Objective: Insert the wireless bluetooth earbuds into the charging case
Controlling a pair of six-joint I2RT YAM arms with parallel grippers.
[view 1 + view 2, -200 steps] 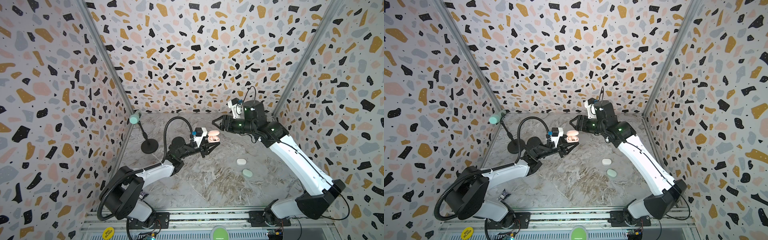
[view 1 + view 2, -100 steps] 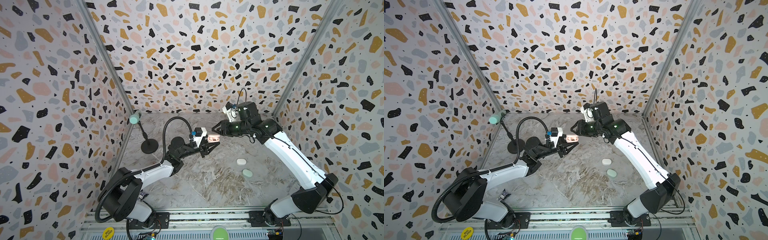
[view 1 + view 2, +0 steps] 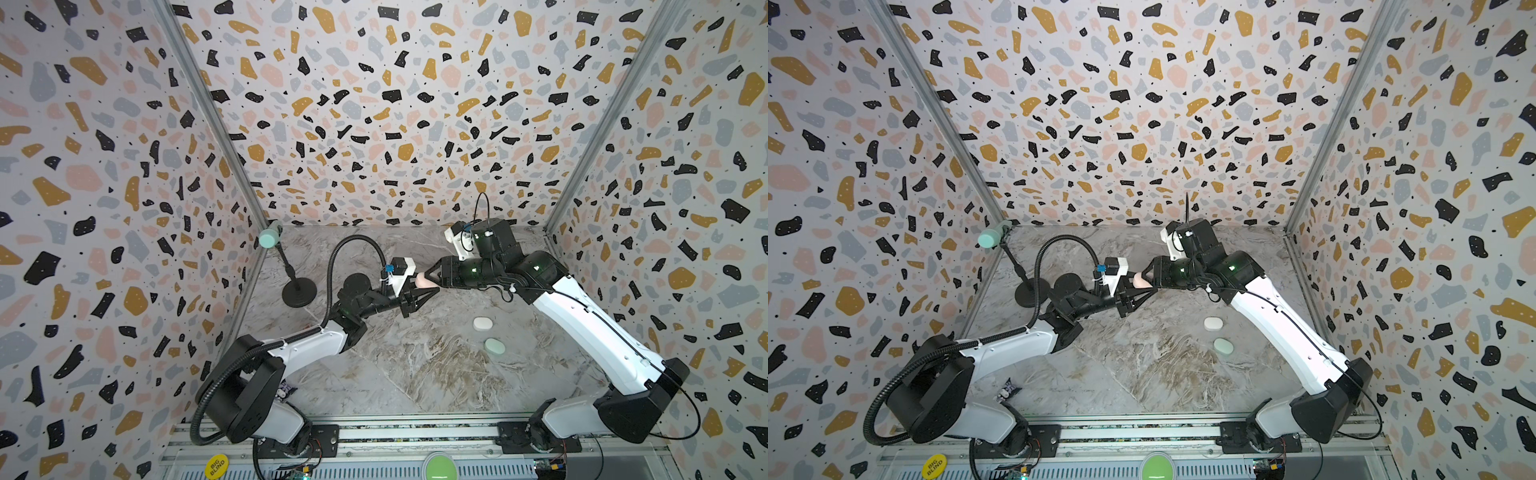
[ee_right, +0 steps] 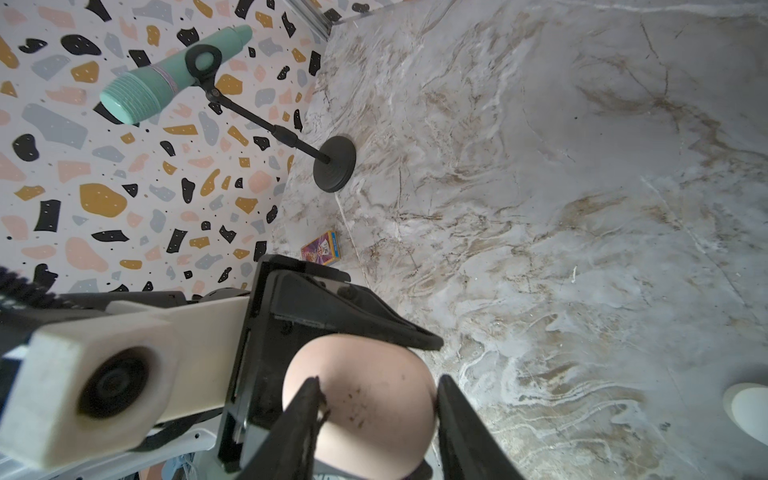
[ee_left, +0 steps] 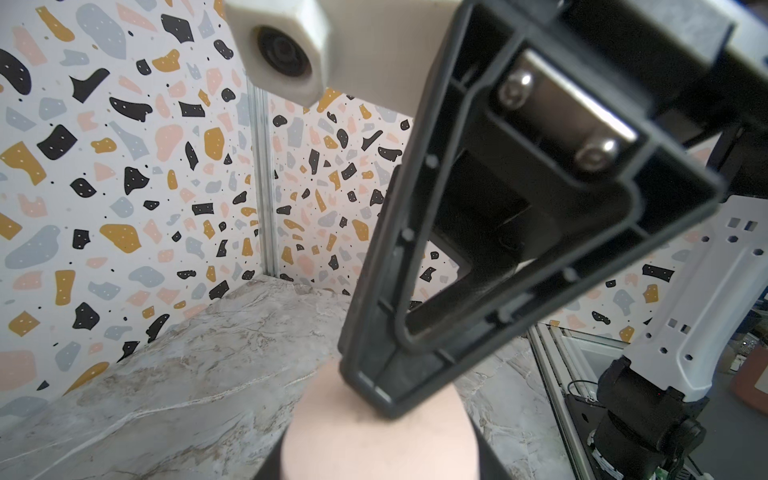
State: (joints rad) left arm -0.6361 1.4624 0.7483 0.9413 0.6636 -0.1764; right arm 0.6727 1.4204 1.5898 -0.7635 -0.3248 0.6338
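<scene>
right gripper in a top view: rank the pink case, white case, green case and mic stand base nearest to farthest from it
From the right gripper, in a top view:
1. pink case: raised, right at its fingertips
2. white case: lying nearer the front, to the right
3. green case: just past the white one, nearer the front
4. mic stand base: far off on the left side

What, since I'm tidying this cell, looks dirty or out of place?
The pink case, held aloft by the left end effector, carries dark smudges on its shell. A small colourful box, no part of the job, lies at the edge of the table.
</scene>
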